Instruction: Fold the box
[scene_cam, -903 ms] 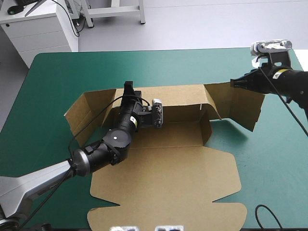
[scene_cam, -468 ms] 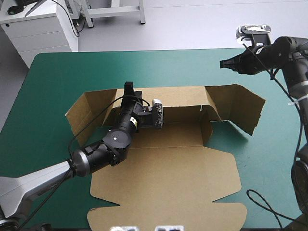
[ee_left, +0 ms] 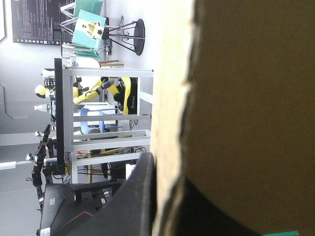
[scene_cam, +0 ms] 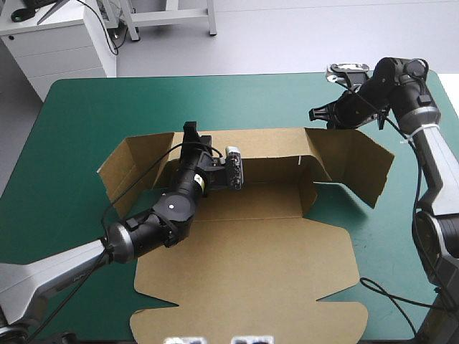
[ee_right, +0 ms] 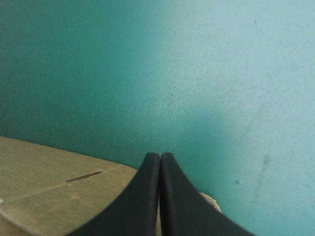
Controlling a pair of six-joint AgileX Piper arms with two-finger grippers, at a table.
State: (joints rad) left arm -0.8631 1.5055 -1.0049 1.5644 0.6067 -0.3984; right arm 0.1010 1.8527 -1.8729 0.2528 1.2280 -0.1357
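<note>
Found the left tool (scene_cam: 191,130) pinched all but closed on the box (scene_cam: 244,269), at the top edge of its upright rear wall and toward that wall's left end. Confirmed in the left wrist view: brown board sandwiched between the black fingers (ee_left: 135,201), one finger on each face, with the board's ragged edge running on ahead of the tips.

Found the right tool (scene_cam: 314,115) fully closed on nothing, both fingers pressed together in one pointed arch. Located it above the tabletop (scene_cam: 107,100), just beyond the far edge of the standing right side flap and not touching it. Saw bare teal-green cover (ee_right: 221,73) ahead of that tool, and a strip of brown board under and beside its base.

Located the box at mid-tabletop, with the tray floor in front of the rear wall and the lid panel lying flat toward the near edge. Noted both side flaps tilted up and splayed outward.

Noted a broad band of bare cover between the rear wall and the far edge, and bare margins outside both flaps. Noted least room at the near edge, where the lid's front margin came close to it.
</note>
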